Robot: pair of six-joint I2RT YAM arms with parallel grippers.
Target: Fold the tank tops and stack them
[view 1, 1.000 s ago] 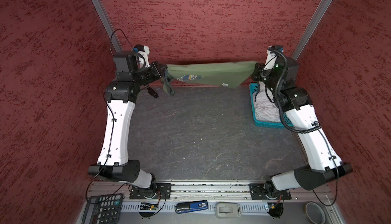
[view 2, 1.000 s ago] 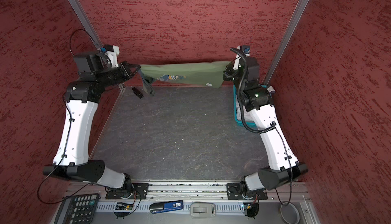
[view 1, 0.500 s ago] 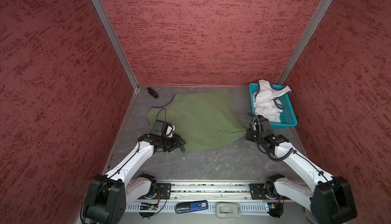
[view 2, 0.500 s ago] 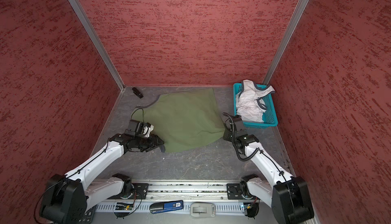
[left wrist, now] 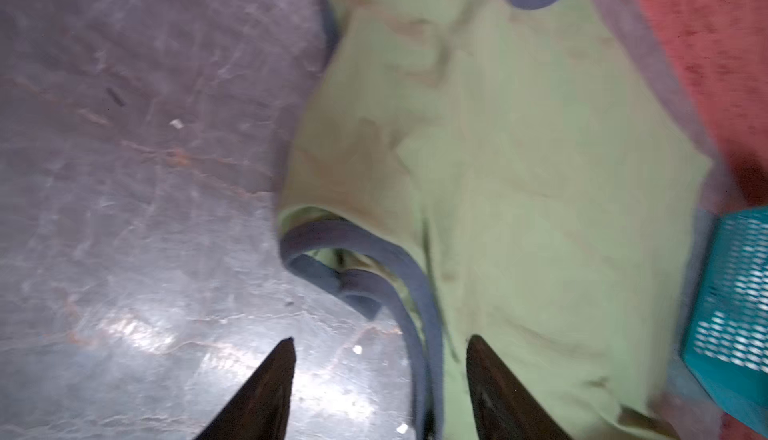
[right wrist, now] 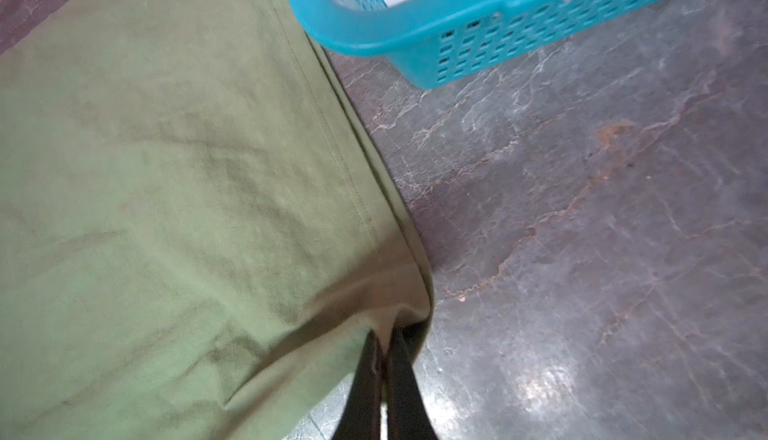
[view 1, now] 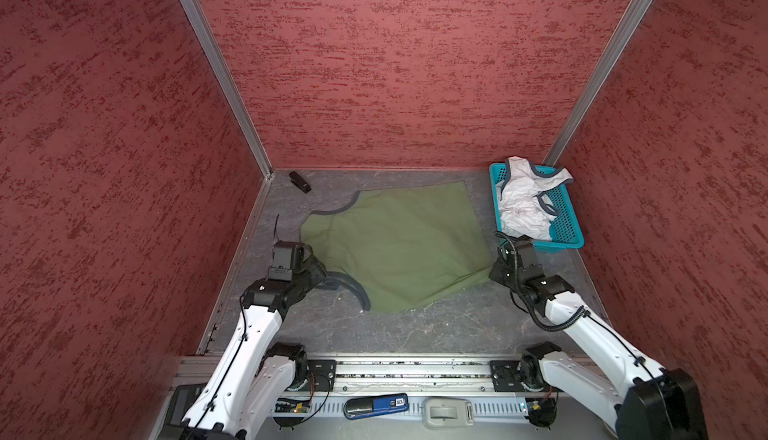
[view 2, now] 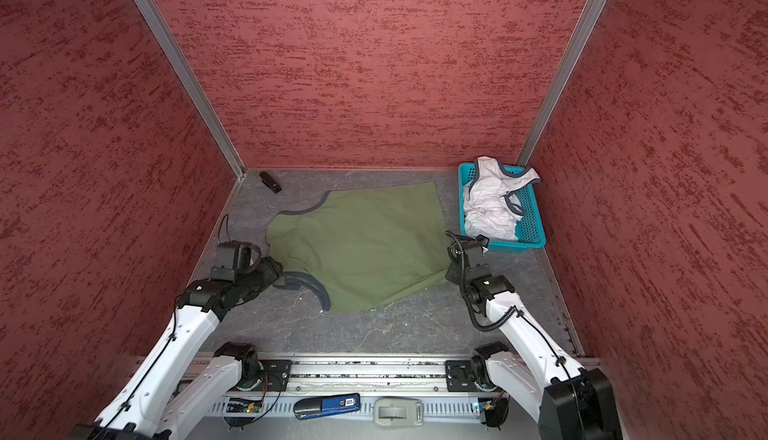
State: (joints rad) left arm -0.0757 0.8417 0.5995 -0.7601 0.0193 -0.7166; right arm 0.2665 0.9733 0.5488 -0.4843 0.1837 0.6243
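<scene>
The long blue and black plastic gadget [view 2: 326,404] lying near the front metal rail [view 2: 374,371] has a small white sticker [view 2: 351,402], and it looks like it says 50. No other words or numbers can be read.

Mottled red walls [view 1: 395,64] (joined by aluminium corner strips [view 1: 216,64]) enclose a grey marbled floor [view 1: 415,334].

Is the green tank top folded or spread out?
Spread out: the green tank top lies open on the table, with no fold across it.
</scene>
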